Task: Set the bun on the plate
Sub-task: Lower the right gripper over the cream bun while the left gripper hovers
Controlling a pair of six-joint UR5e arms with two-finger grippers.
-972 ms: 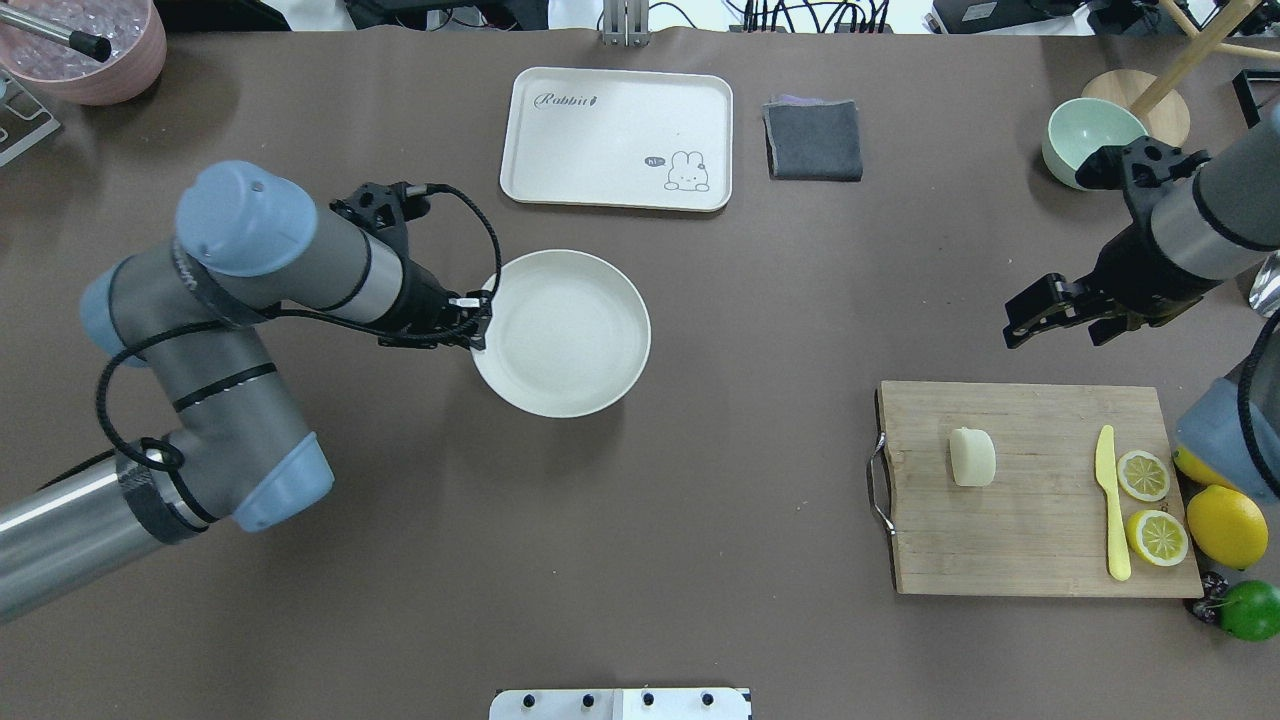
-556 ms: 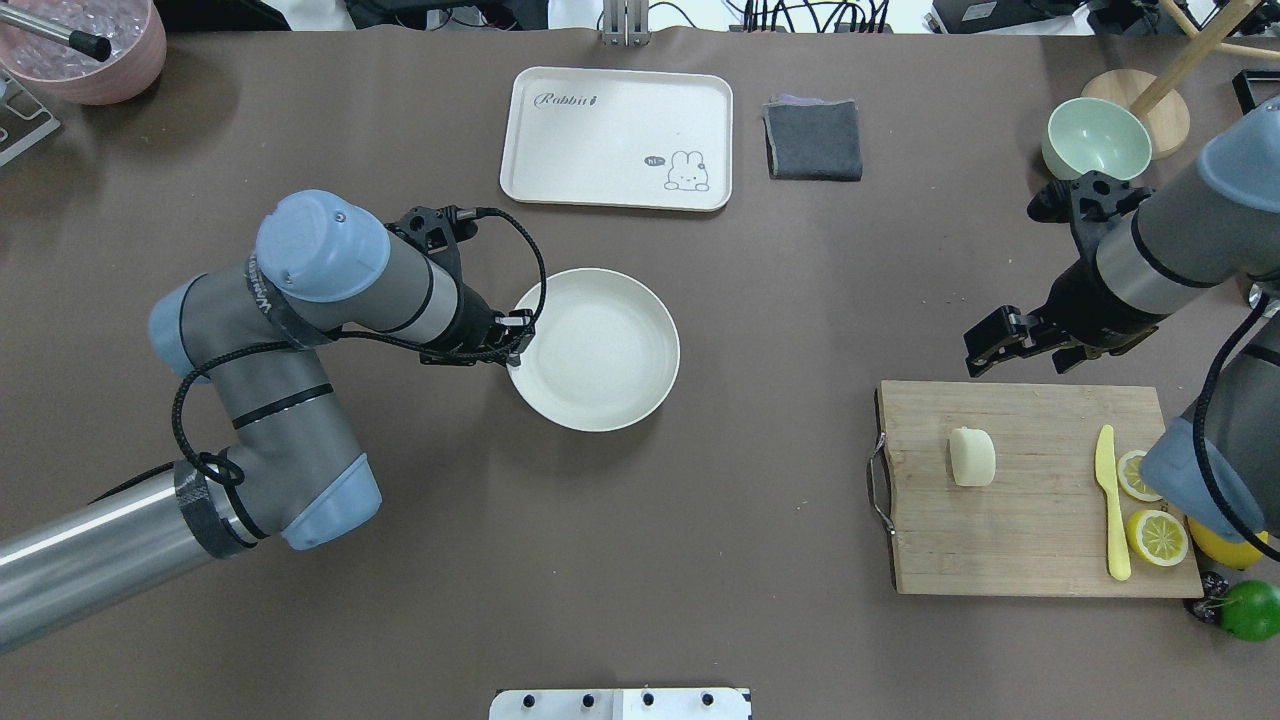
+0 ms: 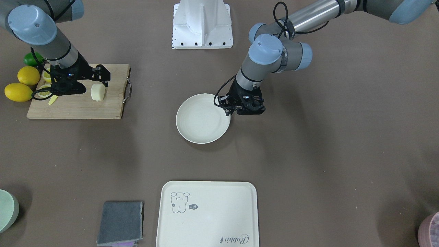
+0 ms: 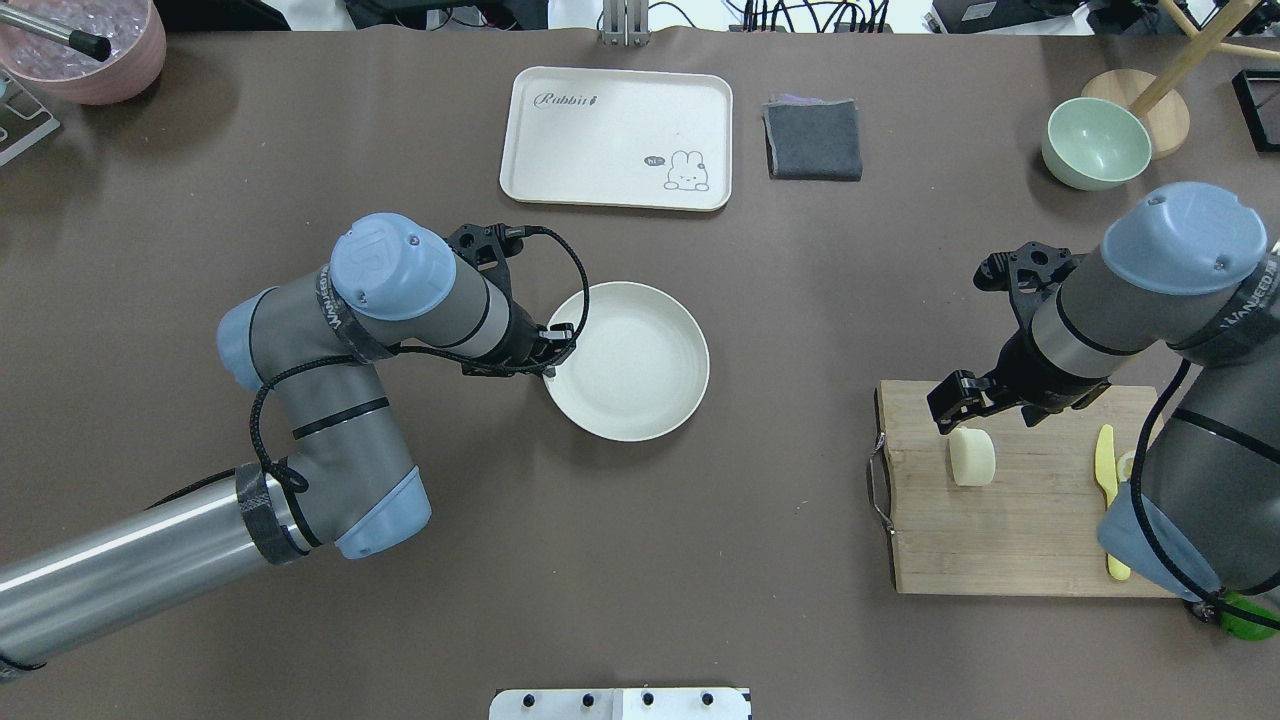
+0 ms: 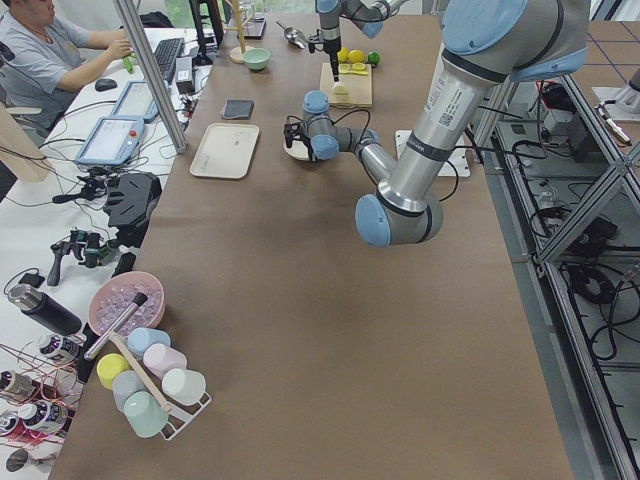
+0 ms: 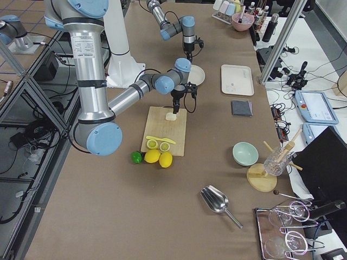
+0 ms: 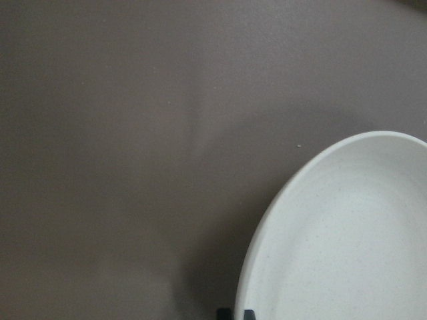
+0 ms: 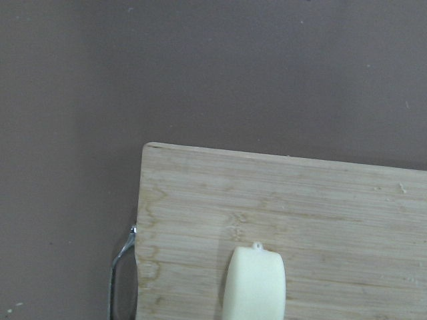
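The off-white plate (image 4: 640,370) lies at mid-table, and my left gripper (image 4: 553,360) is shut on its left rim. The left wrist view shows the plate (image 7: 347,247) filling the lower right, with the fingertips (image 7: 230,312) straddling its rim at the bottom edge. The pale cream bun (image 4: 971,456) rests on the left part of the wooden cutting board (image 4: 1030,520). Just above the bun's far edge hovers my right gripper (image 4: 985,417), open and holding nothing. From the right wrist, the bun (image 8: 255,283) appears at the bottom, with no fingers in view.
A yellow knife (image 4: 1105,470) lies on the board's right part, with lemons (image 3: 17,92) and a lime (image 3: 31,59) beside it. At the far side sit a cream tray (image 4: 615,135), a grey cloth (image 4: 812,140) and a green bowl (image 4: 1095,143). A pink bowl (image 4: 85,50) stands at the far left.
My left gripper has carried the plate right and toward the robot. My right gripper has swung left and nearer, from beyond the board to over the bun.
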